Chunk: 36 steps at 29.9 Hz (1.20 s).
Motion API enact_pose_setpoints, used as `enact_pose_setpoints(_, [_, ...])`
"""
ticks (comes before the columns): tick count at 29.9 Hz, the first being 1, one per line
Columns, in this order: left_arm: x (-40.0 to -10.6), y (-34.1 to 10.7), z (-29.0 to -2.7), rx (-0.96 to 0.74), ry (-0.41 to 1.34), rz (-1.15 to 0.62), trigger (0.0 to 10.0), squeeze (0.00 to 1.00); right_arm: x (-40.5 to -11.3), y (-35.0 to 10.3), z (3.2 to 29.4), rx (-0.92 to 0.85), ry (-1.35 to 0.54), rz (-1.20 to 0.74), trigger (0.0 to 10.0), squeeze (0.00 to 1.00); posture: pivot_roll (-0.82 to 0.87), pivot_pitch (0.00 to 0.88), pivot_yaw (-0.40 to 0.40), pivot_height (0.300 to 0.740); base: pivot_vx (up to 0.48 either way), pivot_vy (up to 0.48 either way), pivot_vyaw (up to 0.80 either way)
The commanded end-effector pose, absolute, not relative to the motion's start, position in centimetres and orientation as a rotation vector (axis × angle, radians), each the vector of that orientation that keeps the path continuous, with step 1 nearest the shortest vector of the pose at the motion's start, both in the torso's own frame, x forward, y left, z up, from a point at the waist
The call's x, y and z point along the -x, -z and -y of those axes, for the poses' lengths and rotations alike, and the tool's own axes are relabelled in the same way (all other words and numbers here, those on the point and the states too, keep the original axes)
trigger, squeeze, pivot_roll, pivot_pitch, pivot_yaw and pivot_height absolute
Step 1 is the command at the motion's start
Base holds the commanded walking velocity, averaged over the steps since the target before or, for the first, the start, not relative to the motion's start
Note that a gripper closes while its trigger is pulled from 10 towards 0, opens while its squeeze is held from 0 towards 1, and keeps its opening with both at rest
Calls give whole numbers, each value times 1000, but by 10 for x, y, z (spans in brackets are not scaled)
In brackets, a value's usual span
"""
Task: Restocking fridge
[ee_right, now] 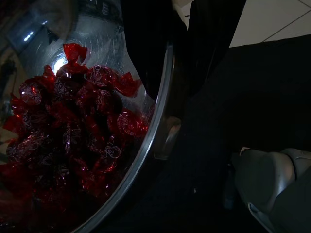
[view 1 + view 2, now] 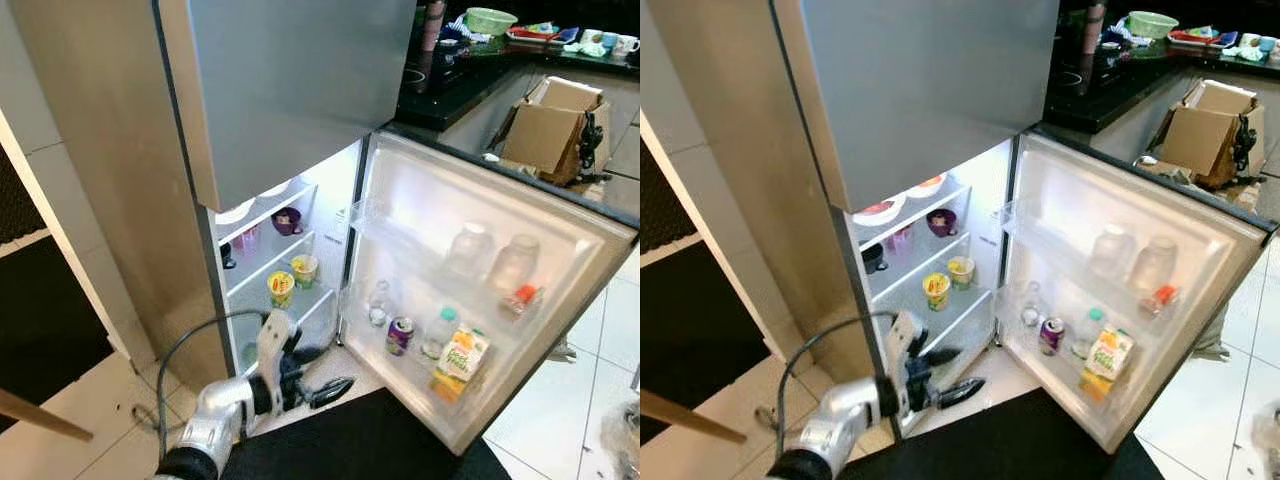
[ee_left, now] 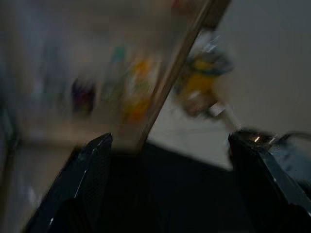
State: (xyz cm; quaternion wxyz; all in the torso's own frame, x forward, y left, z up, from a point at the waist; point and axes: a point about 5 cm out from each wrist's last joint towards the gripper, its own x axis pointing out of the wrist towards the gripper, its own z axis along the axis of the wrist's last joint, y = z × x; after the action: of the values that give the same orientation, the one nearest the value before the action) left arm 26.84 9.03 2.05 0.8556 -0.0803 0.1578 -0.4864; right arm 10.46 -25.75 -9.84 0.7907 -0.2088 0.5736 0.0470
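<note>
The fridge [image 2: 290,90] stands with its lower door [image 2: 480,290] swung open to the right. Its shelves hold two yellow cups [image 2: 281,288], a purple bowl [image 2: 287,220] and plates. The door shelf carries a can [image 2: 400,335], a juice carton [image 2: 460,362], small bottles and two glass jars [image 2: 470,250]. My left gripper [image 2: 322,372] is low in front of the bottom shelf, open and holding nothing. In the right wrist view my right gripper [image 1: 177,48] is shut on the rim of a metal bowl of red wrapped candies [image 1: 73,126].
A cardboard box [image 2: 555,125] stands on the tiled floor behind the open door. A dark counter [image 2: 470,70] at the back right carries dishes and a green bowl [image 2: 490,20]. A dark mat [image 2: 40,320] lies on the left.
</note>
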Motion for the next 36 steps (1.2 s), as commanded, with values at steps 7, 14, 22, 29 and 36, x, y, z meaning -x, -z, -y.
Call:
enact_pose_setpoints(7, [-246, 24, -119, 129, 737, -536, 10000, 0, -109, 97, 258, 476, -103, -1215, 10000, 0, -133, 0, -24, 740, 0, 0, 0])
enact_pose_setpoints(14, [-185, 78, -155, 161, 370, -866, 10000, 0, -114, 95, 257, 480, -124, -1194, 10000, 0, -134, 0, -23, 740, 0, 0, 0])
enact_pose_setpoints(22, [-139, 100, -172, 142, 221, -1049, 10000, 0, -118, 95, 255, 484, -157, -1183, 10000, 0, -134, 0, -23, 740, 0, 0, 474])
enact_pose_setpoints(29, [-155, 95, -176, 138, 145, -990, 10000, 0, -121, 94, 253, 501, -179, -1171, 10000, 0, -107, 0, -35, 740, 0, 0, 755])
enact_pose_setpoints(36, [-164, 92, -171, 131, 150, -970, 10000, 0, -126, 94, 249, 507, -197, -1160, 10000, 0, -111, 0, -30, 740, 0, 0, 755])
